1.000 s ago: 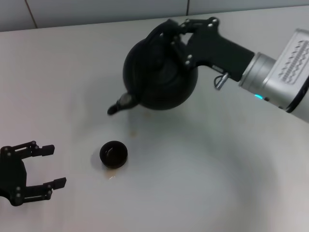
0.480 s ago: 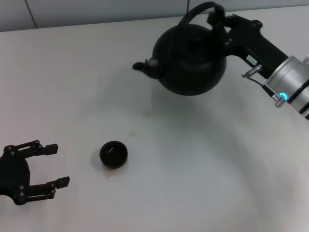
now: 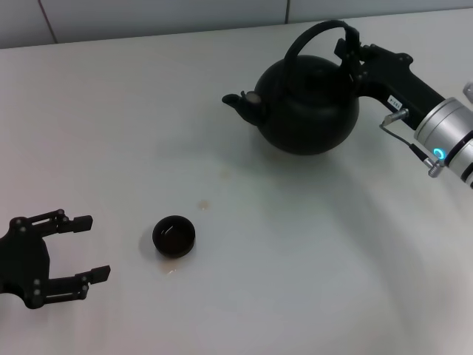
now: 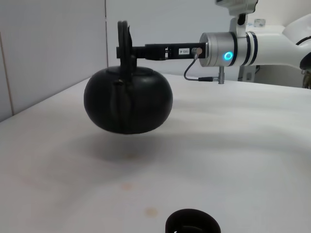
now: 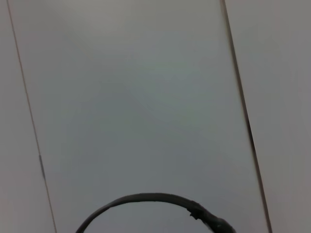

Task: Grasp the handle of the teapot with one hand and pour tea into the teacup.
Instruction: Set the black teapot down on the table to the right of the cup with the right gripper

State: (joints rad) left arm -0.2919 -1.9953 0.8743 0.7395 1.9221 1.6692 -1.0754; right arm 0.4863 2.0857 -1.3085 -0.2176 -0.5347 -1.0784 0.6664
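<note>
The round black teapot hangs upright above the table at the back right, its spout pointing left. My right gripper is shut on its arched handle and holds it up; the left wrist view shows the teapot clear of the table. The handle's arc shows in the right wrist view. The small black teacup stands on the table at the front left, well apart from the teapot; its rim shows in the left wrist view. My left gripper is open and empty, left of the teacup.
The white table has a few small brown spots between teapot and teacup. A tiled wall runs along the table's back edge.
My right gripper has swung the teapot back to upright and carried it right and away from the teacup. The left gripper has shifted slightly.
</note>
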